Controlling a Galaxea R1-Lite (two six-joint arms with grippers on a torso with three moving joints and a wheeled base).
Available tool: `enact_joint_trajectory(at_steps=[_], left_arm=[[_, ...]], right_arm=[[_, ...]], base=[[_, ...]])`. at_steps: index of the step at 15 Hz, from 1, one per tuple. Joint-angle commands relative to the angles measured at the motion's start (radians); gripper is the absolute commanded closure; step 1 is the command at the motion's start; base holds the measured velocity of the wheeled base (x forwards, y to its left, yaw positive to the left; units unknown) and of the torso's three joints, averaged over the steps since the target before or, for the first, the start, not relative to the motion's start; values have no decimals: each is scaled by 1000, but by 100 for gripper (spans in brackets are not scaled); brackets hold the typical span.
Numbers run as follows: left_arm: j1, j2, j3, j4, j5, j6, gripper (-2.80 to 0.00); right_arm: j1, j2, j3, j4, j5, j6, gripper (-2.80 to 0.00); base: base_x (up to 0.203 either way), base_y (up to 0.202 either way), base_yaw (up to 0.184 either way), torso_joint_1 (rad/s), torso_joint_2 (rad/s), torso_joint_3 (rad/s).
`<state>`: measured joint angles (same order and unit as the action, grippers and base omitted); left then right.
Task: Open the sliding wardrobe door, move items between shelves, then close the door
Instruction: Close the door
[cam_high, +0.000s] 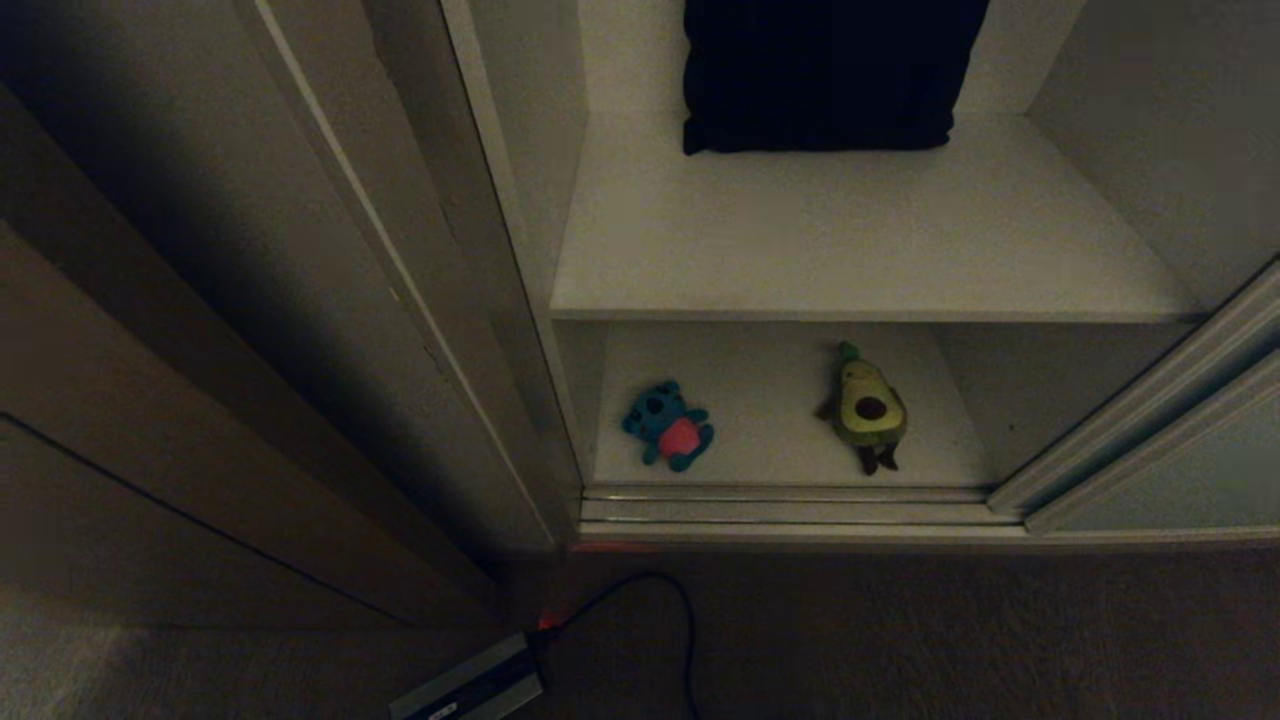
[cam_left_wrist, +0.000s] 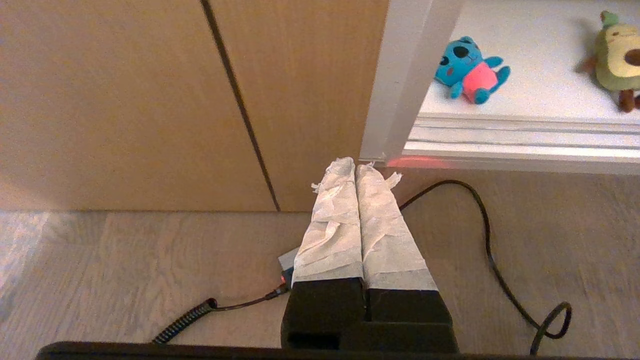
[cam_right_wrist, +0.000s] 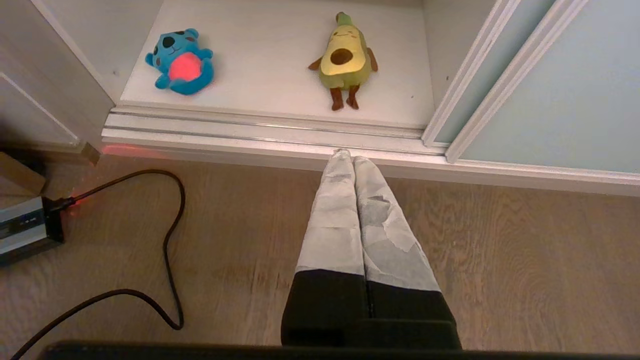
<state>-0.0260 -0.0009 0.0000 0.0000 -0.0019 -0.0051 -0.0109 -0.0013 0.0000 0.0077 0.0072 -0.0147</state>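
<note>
Pale grey-green sliding wardrobe door (cam_high: 1180, 450) is standing open at 3 o'clock, exposing the teal monster (cam_high: 668, 425) and avocado (cam_high: 868, 407) lying on the bottom shelf (cam_high: 770, 440), while the left gripper (cam_left_wrist: 356, 167) and right gripper (cam_right_wrist: 347, 156) are hanging fully closed and empty, suggesting neither is reaching yet.

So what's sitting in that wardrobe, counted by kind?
Plush toys: 2, the teal monster and the avocado, both on the bottom shelf.
Dark cushions: 1, on the upper shelf.
Total: 3.

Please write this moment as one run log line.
door: sliding wardrobe door open | lower shelf: teal monster, avocado | left pincer: shut, empty | right pincer: shut, empty
</note>
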Motion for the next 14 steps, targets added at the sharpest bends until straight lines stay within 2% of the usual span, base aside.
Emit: enact_joint_trajectory(at_steps=[1,3,14], left_arm=[[0,-1,-2,0,0,-1,0],[0,-1,-1,0,0,-1,0],[0,-1,0,-2,0,-1,0]], right_arm=[[0,1,4,0,0,-1,0],[0,1,4,0,0,-1,0],[0,1,3,0,0,-1,0]], base=[[0,0,0,0,0,0],[1,-116,10,3,4,3],[0,-198,2,3,1,3]])
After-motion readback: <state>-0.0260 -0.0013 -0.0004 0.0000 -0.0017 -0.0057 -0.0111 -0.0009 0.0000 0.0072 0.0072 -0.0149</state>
